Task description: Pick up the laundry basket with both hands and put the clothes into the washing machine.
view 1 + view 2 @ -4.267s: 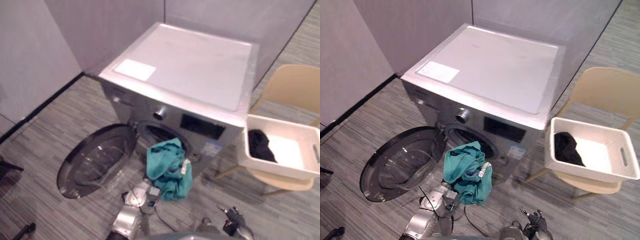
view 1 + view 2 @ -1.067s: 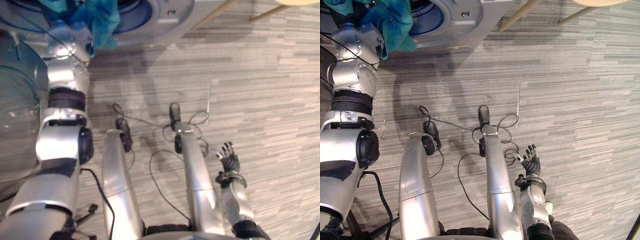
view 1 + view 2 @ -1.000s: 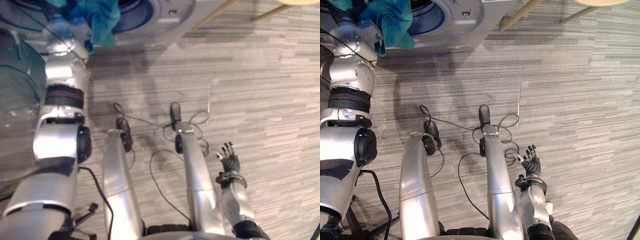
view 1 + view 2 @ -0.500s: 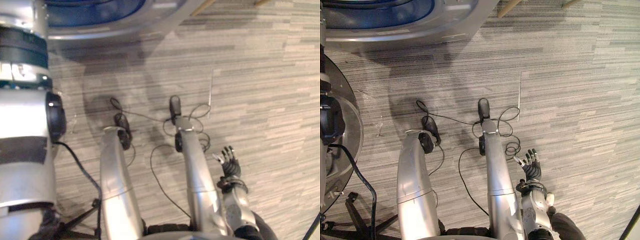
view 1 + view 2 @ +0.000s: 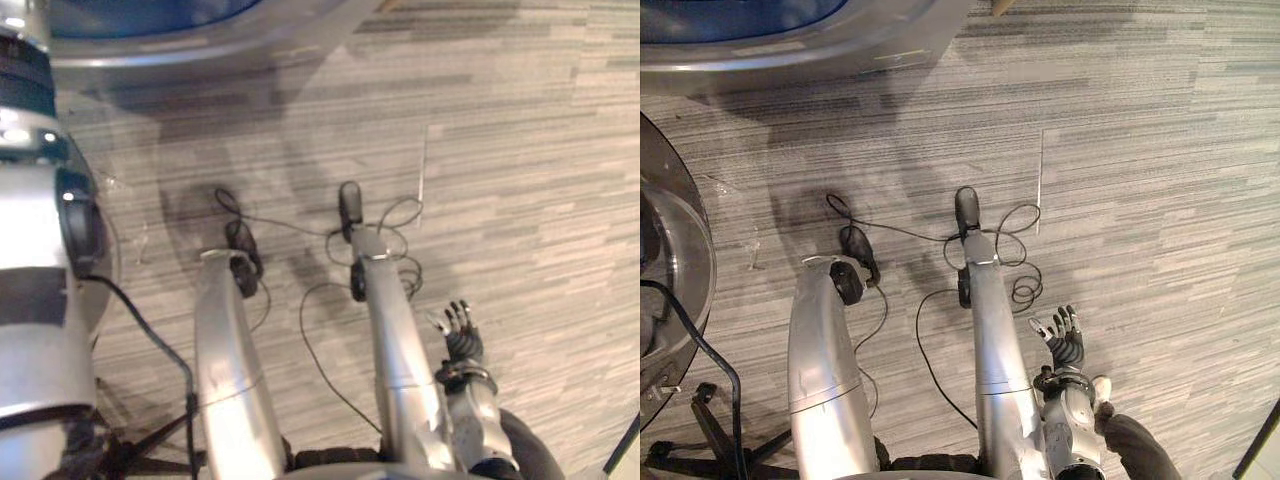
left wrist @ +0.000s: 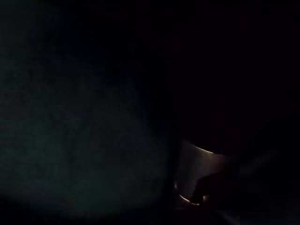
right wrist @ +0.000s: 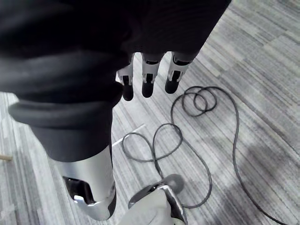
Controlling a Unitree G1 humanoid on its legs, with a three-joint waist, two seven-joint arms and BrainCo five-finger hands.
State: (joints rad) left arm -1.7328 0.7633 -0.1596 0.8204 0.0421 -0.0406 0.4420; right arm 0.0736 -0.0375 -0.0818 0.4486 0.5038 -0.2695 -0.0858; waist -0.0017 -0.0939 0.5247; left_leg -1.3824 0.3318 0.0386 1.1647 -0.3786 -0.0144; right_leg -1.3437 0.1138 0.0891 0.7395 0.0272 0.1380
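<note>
Loading step, I judge: left arm (image 5: 35, 330) reaches up by the washing machine (image 5: 820, 55) (wrist view dark, so I can't tell the left hand's state or where the clothes are). My right hand (image 5: 1067, 345) hangs slack, empty. Next: pull out, check drum.

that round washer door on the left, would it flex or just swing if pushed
The door looks like a stiff dark rim round a clear bowl, so it probably would not flex. Standing open beside the washing machine, it would likely swing, not slide. The glossy bowl may be slippery to grip.
</note>
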